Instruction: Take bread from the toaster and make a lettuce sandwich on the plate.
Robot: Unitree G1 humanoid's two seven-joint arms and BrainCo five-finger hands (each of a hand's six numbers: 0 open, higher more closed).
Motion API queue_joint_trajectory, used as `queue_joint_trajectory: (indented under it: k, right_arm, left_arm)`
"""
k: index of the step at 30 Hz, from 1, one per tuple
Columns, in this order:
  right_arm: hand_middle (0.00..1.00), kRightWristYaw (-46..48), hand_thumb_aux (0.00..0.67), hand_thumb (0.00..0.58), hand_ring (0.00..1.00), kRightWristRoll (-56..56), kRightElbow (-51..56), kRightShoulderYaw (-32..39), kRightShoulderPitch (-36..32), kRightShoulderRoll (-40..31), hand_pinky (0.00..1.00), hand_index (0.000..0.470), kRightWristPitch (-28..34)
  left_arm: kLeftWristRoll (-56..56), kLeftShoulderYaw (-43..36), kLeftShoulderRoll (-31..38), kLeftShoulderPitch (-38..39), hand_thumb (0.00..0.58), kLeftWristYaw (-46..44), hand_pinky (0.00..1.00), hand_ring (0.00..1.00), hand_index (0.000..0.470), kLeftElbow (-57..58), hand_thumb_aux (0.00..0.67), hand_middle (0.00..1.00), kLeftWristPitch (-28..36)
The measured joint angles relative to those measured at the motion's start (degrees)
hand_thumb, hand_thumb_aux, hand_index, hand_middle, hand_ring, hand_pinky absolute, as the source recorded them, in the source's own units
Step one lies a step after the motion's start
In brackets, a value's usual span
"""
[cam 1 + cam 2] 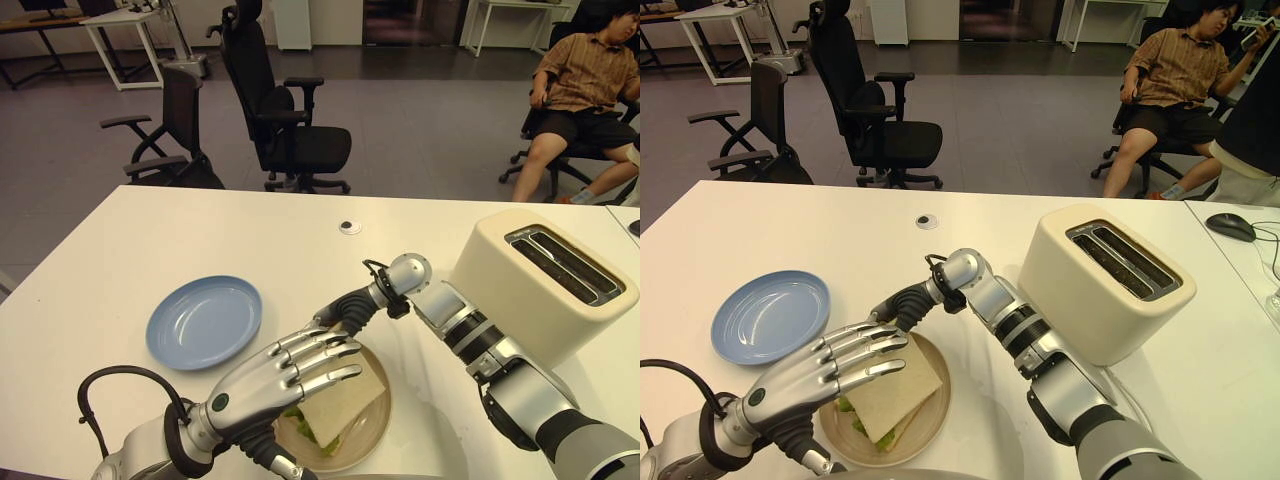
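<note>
Your left hand (272, 380) hovers flat, empty, over the sandwich (898, 396); right hand (902, 303), grip unclear, at its edge; one nudge could unstack it.

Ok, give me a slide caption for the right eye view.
Left hand and right hand at the lettuce sandwich on the tan plate, blue plate and toaster alongside.

The silver metal left hand (285, 375) is covering part of the pale square bread slice (355, 397) and the round tan plate (380, 422). Leafy green lettuce (310, 430) is lying mostly hidden under the bread. The black right hand (348, 312) is partly hiding behind the left.
</note>
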Motion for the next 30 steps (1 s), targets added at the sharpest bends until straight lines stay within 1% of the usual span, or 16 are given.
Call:
queue_joint_trajectory:
  k: [5, 9, 14, 16, 17, 18, 21, 22, 23, 24, 26, 28, 30]
  right_arm:
    - [0.0, -2.76, 0.67, 0.58, 0.0, -5.13, -2.29, 1.63, 0.36, -0.77, 0.0, 0.47, -1.88]
    - [0.0, -5.49, 0.67, 0.58, 0.0, -9.28, -4.88, 3.23, 1.95, -1.72, 0.0, 0.47, -3.12]
    - [0.0, -8.93, 0.649, 0.579, 0.0, -12.9, -5.54, 4.33, 2.1, -2.28, 0.0, 0.455, -5.31]
    - [0.0, -9.77, 0.623, 0.577, 0.0, -13.55, -5.33, 4.5, 2.1, -2.22, 0.0, 0.437, -5.95]
    - [0.0, -10.23, 0.578, 0.569, 0.0, -13.88, -5.15, 4.5, 2.09, -2.18, 0.0, 0.405, -6.12]
    - [0.0, -10.77, 0.547, 0.56, 0.0, -14.39, -4.81, 4.51, 2.09, -2.17, 0.0, 0.383, -6.5]
    - [0.0, -11.46, 0.52, 0.551, 0.0, -15.2, -4.62, 4.54, 2.09, -2.04, 0.0, 0.365, -6.92]
    - [0.0, -11.68, 0.465, 0.526, 0.0, -15.52, -4.6, 4.51, 2.09, -2.03, 0.0, 0.326, -7.1]
    - [0.0, -12.39, 0.318, 0.42, 0.0, -15.92, -4.52, 4.42, 2.09, -2.07, 0.0, 0.223, -7.12]
    - [0.0, -12.72, 0.0, 0.0, 0.0, -16.02, -4.51, 4.17, 2.09, -2.14, 0.0, 0.0, -7.11]
    - [0.0, -14.41, 0.0, 0.0, 0.0, -16.09, -4.65, 2.62, 2.09, -2.72, 0.0, 0.0, -7.11]
    - [0.0, -19.73, 0.0, 0.0, 0.0, -16.1, -6.02, -0.78, 1.9, -2.37, 0.0, 0.0, -8.39]
    - [0.0, -26.65, 0.0, 0.0, 0.0, -15.27, -9.16, -5.77, 1.13, -1.19, 0.0, 0.0, -10.07]
  left_arm:
    - [4.6, 1.79, 1.63, 2.21, 0.0, 0.21, 0.0, 0.0, 0.0, -0.31, 0.0, 0.0, -0.37]
    - [11.22, 3.37, 1.68, 3.89, 0.0, 1.9, 0.0, 0.0, 0.0, -0.81, 0.0, 0.0, -1.37]
    - [20.45, 3.14, 1.9, 4.9, 0.0, 5.46, 0.0, 0.0, 0.0, 0.09, 0.0, 0.0, -2.55]
    - [23.78, 2.56, 2.1, 5.57, 0.0, 6.76, 0.0, 0.0, 0.0, 0.46, 0.0, 0.0, -2.46]
    - [25.37, 2.08, 2.11, 5.55, 0.0, 7.59, 0.0, 0.0, 0.0, 0.42, 0.0, 0.0, -2.31]
    - [29.43, 0.83, 2.08, 5.68, 0.0, 9.25, 0.0, 0.0, 0.0, 0.27, 0.0, 0.0, -1.85]
    - [35.43, -0.95, 2.78, 6.96, 0.0, 13.66, 0.0, 0.0, 0.0, -0.53, 0.0, 0.0, 0.42]
    - [36.75, -1.5, 3.57, 7.47, 0.0, 15.38, 0.0, 0.0, 0.0, -0.29, 0.0, 0.0, 1.41]
    - [38.65, -2.32, 4.4, 7.93, 0.0, 18.23, 0.0, 0.0, 0.0, 0.59, 0.0, 0.0, 3.21]
    - [39.3, -3.03, 4.77, 8.06, 0.0, 19.7, 0.0, 0.0, 0.0, 1.19, 0.0, 0.0, 4.24]
    - [40.23, -5.04, 6.19, 8.18, 0.0, 22.85, 0.0, 0.0, 0.0, 3.3, 0.0, 0.0, 6.7]
    - [40.19, -6.83, 7.02, 8.17, 0.0, 25.15, 0.0, 0.0, 0.0, 4.89, 0.0, 0.0, 8.4]
    - [39.8, -8.85, 8.64, 7.71, 0.0, 27.7, 0.0, 0.0, 0.0, 6.74, 0.0, 0.0, 9.99]
